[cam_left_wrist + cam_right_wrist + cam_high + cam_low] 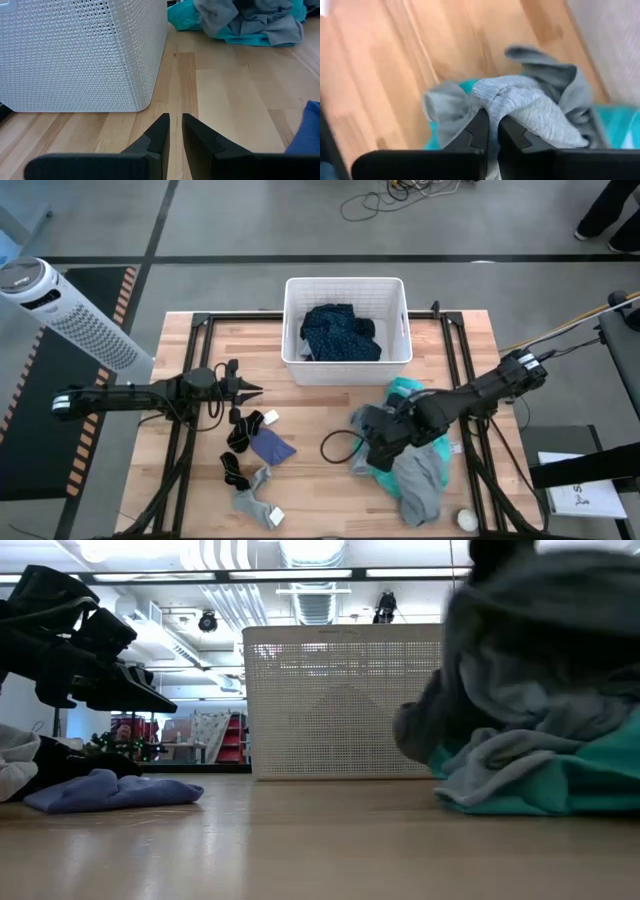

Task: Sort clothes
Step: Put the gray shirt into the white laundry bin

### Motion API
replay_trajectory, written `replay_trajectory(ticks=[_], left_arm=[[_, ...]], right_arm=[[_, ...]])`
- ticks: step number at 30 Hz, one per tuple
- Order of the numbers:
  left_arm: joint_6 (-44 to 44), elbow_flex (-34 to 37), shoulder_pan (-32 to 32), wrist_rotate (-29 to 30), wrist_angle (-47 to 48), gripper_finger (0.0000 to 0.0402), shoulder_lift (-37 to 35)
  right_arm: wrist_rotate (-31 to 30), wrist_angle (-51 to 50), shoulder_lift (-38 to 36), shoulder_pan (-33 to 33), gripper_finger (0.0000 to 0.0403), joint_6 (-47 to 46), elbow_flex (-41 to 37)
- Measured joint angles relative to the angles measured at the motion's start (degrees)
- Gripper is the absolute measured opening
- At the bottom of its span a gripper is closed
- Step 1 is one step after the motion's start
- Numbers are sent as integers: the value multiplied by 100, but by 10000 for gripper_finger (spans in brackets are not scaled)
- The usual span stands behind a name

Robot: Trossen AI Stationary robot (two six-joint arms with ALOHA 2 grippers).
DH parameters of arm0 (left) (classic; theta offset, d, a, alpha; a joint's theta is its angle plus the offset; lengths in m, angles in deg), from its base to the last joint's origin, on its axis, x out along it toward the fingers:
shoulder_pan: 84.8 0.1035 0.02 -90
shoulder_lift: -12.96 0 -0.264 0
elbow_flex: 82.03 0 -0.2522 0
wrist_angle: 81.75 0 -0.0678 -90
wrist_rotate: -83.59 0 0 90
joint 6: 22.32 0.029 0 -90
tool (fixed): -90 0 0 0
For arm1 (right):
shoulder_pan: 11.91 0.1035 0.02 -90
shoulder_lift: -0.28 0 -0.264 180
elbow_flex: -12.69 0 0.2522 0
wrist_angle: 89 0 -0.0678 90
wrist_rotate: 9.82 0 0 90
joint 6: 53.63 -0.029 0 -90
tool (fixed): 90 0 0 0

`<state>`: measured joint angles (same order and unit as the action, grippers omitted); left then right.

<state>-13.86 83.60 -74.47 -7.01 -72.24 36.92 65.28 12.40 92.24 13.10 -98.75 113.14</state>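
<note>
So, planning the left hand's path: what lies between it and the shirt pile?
Bare wood only, in the left wrist view, between the left hand and the grey shirt.

Basket (345,292): white plastic, fine perforated grid on walls.
Garment in basket (340,333): navy with small pale speckles.
Shirt (530,112): light grey, heathered.
Garment under shirt (403,392): bright teal; band pattern not visible here.
Small cloth (272,448): blue-purple, plain.
Socks (250,485): black and grey, perhaps with white label.
Ball (467,520): white.
Table (310,410): pale wood planks, black frame.
Both arms: black.
</note>
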Motion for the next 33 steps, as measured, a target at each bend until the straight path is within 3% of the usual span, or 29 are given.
replay_trajectory(ticks=[10, 20, 28, 33], left_arm=[[0, -2, 0, 2, 0, 38, 0], [1, -1, 0, 2, 0, 38, 0], [1, -1, 0, 0, 0, 38, 2], [0, 0, 0, 2, 0, 38, 2]], right_arm=[[-778, 59, 0, 50, 2, 959, 1581], [-1996, 178, 206, 42, 1, 2767, 3149], [-2585, 1437, 411, -280, 1, 4860, 4239], [-2629, 2500, 491, -670, 1, 6107, 4735]])
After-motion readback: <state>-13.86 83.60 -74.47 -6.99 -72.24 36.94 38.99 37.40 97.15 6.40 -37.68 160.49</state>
